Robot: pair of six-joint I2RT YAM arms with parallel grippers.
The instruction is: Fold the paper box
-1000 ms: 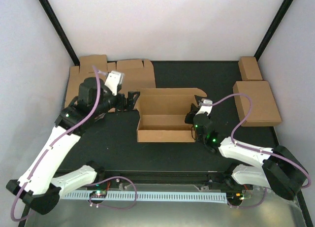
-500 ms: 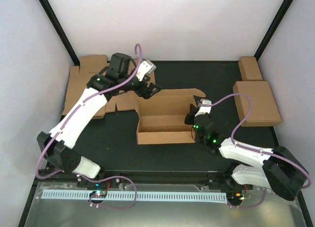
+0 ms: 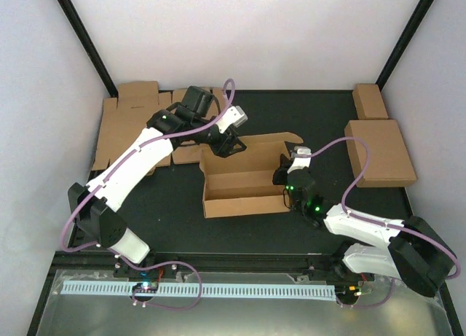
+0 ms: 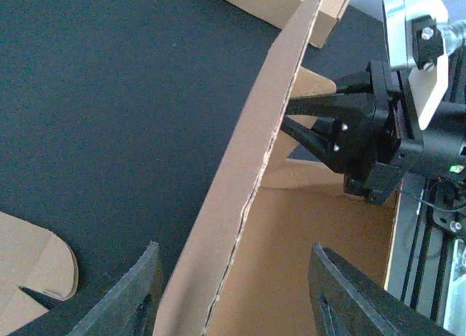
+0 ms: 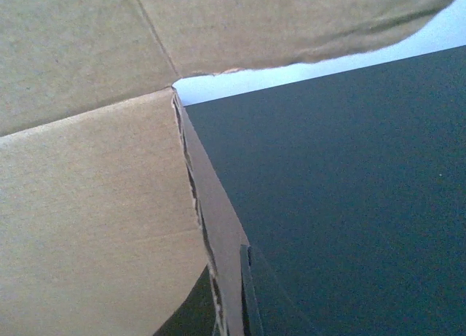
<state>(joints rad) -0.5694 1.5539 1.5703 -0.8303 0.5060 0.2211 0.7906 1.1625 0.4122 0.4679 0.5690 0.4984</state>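
The paper box [image 3: 244,177] stands half folded in the middle of the black mat, with its walls raised. My left gripper [image 3: 223,145] is over the box's back wall. In the left wrist view it [image 4: 234,299] is open, and its fingers [image 4: 137,296] straddle the upright cardboard wall [image 4: 251,168] without touching it. My right gripper [image 3: 285,177] is at the box's right wall. In the right wrist view one finger [image 5: 255,296] presses against the thin wall edge [image 5: 217,227]. The other finger is on the other side of the cardboard. The right gripper also shows in the left wrist view [image 4: 320,124].
Flat cardboard sheets [image 3: 131,124] lie at the back left, and a rounded tab of one shows in the left wrist view [image 4: 40,267]. A folded box [image 3: 378,150] and a smaller oblong box [image 3: 370,100] sit at the right. Black frame posts rise at the back corners.
My left arm has swung from beside the box's back left corner to over its back wall, and its open fingers now straddle the wall. The right arm has not moved.
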